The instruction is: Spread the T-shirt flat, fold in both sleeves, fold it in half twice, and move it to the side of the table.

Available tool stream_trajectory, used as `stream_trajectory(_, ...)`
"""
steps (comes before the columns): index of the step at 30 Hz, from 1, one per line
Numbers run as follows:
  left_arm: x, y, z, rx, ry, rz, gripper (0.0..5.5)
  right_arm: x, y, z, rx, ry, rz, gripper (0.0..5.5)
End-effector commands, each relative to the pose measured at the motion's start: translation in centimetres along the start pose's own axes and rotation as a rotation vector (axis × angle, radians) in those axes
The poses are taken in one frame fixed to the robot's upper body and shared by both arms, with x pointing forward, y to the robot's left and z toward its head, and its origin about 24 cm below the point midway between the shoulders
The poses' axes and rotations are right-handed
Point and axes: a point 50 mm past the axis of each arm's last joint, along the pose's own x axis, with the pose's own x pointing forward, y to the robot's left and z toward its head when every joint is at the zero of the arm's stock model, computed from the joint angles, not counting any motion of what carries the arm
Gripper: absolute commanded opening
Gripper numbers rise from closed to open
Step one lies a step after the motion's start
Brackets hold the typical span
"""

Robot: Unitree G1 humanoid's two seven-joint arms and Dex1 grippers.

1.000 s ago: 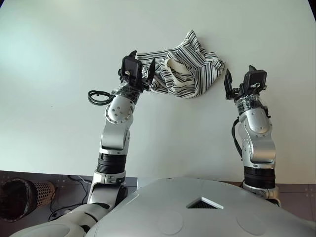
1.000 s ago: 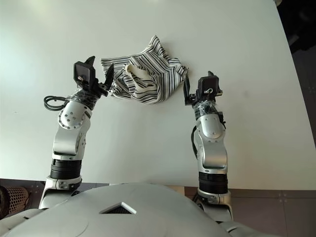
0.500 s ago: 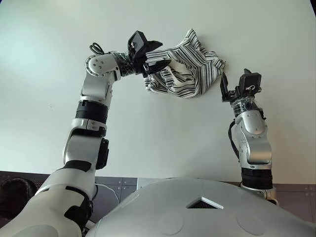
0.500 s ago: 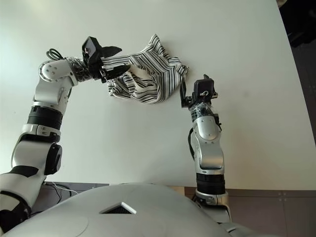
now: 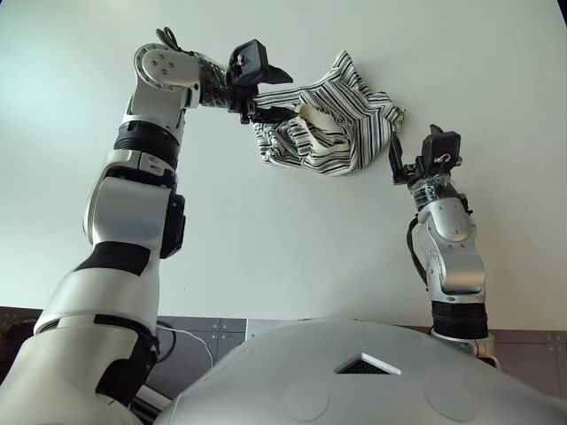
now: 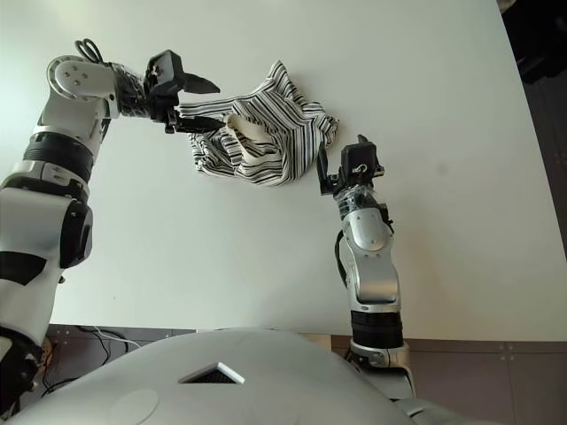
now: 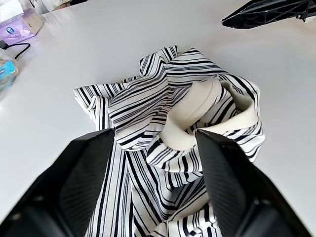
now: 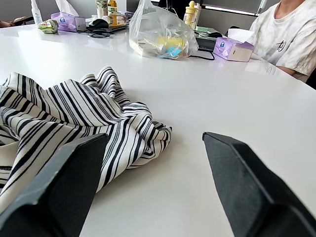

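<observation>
A crumpled black-and-white striped T-shirt [image 5: 341, 124] with a cream collar [image 7: 197, 106] lies on the white table [image 5: 266, 230], toward its far middle. My left gripper [image 5: 276, 94] comes in from the left at the shirt's left edge. It is open, its fingers over the edge of the cloth, and the cloth lies below them. My right gripper [image 8: 153, 138] is open and low over the table, just off the shirt's right corner [image 8: 148, 138]. It holds nothing.
A plastic bag of goods [image 8: 160, 37], tissue boxes [image 8: 232, 49] and bottles [image 8: 108, 10] stand along the table's far end. Another tissue box [image 7: 17, 29] sits off to one side. Bare table [image 6: 221, 257] stretches between the shirt and the near edge.
My left arm rose and swung out to the left, so its gripper now points sideways at the shirt's left edge. My right gripper edged closer to the shirt's right corner.
</observation>
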Motion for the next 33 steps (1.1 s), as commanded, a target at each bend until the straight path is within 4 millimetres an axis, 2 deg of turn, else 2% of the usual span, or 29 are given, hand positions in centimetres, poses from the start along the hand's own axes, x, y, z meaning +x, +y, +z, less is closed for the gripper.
stream_trajectory(1,-0.2,0.1,-0.2,0.039,0.072,-0.037,3.06,0.0,0.1,-0.2,-0.007,0.015,0.012,3.54)
stream_trajectory(12,0.3,0.3,-0.6,0.047,0.137,0.018,3.06,-0.3,0.5,-0.3,-0.01,0.025,0.035,3.54)
stream_trajectory(22,0.7,1.0,0.5,0.038,0.098,0.068,3.06,-0.5,1.0,-0.6,-0.008,0.038,0.047,3.54)
stream_trajectory(25,1.2,0.7,0.6,0.035,0.08,0.038,3.06,-0.6,1.1,-0.7,-0.005,0.043,0.047,3.54)
stream_trajectory(33,1.8,-0.7,-1.0,0.007,0.111,-0.026,1.67,-0.4,1.3,-0.8,-0.012,0.05,0.069,3.56)
